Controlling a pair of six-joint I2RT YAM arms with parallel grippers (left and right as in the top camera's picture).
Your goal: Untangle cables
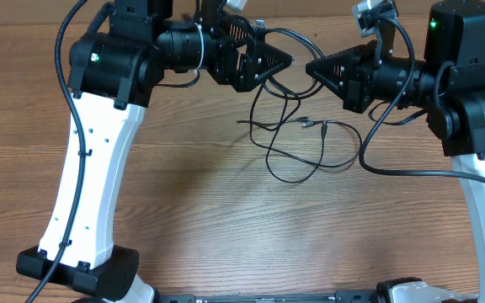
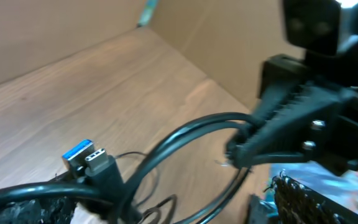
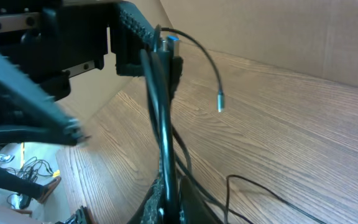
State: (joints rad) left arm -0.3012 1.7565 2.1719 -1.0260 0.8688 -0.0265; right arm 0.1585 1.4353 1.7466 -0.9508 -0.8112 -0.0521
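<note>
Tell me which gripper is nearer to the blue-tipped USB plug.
Left. The left gripper, jaws open, sits right beside the blue-tipped USB plug. The right gripper faces it from across the gap, shut on the cables, farther from the plug.

Wood-grain table (image 1: 226, 219) spreads beneath the fingers (image 1: 278, 61). Beyond the fingertips, plain tan panels (image 2: 229, 31) stand as a back wall and meet at a corner, with a small teal object (image 2: 146, 11) blurred at the seam. Left of the right wrist's fingers, past the table's edge, lies bright, blurred clutter (image 3: 17, 180).
</note>
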